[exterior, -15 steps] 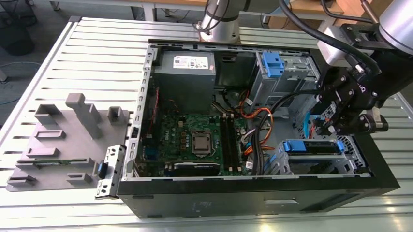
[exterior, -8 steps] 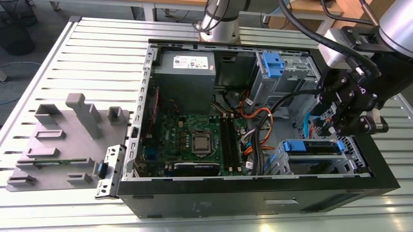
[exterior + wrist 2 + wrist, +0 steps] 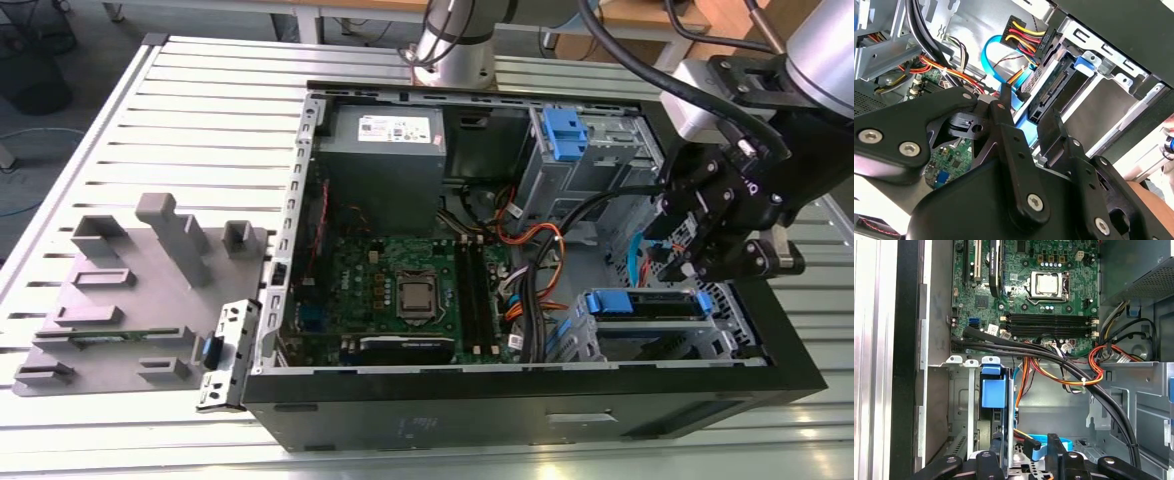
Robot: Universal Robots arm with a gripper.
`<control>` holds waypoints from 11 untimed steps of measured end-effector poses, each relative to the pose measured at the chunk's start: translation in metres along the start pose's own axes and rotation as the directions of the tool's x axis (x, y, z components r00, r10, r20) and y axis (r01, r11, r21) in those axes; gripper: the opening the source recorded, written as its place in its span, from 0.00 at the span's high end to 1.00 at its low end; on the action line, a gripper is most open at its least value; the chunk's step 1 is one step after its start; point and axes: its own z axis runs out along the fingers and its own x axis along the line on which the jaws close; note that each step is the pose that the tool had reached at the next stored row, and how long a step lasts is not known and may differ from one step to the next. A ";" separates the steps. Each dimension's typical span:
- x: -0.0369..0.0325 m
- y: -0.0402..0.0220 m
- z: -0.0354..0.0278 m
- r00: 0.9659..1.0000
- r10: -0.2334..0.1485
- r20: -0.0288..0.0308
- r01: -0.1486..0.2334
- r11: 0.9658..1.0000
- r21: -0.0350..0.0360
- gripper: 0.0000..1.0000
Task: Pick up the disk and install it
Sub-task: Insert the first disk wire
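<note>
Item: one black gripper [image 3: 1028, 114], hanging over the near end of an open computer case [image 3: 534, 388], toward the exterior view's right. Its fingers [image 3: 1004, 120] stand a little apart with open space between them. A blue data cable [image 3: 990, 50] curls beyond them. Item: the disk [image 3: 657, 304], standing on edge in the grey drive cage [image 3: 641, 342] at the case's near corner on the exterior view's right, its blue handle turned toward the motherboard [image 3: 400, 290]. In the second wrist view its connector end sits just beyond the fingertips; whether they touch it I cannot tell. A black power plug [image 3: 1028, 36] with yellow and red wires hangs near that end. Item: a grey power-supply box [image 3: 387, 160] at the far side of the case, with a blue bracket [image 3: 561, 135] in the far bay, further toward the exterior view's right. Item: a grey moulded fixture [image 3: 134, 290] on the slatted table [image 3: 200, 100], beside the case at the exterior view's left.
</note>
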 end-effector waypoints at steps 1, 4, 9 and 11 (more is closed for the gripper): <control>0.0000 -0.0001 0.0000 1.000 0.000 0.000 0.000 1.000 0.000 0.52; 0.0000 -0.0002 0.0000 1.000 0.000 0.000 0.000 1.000 0.000 0.52; 0.0000 -0.0003 0.0000 1.000 0.000 0.000 0.000 1.000 0.000 0.71; 0.0000 -0.0004 0.0000 1.000 0.000 0.000 0.000 1.000 0.000 0.77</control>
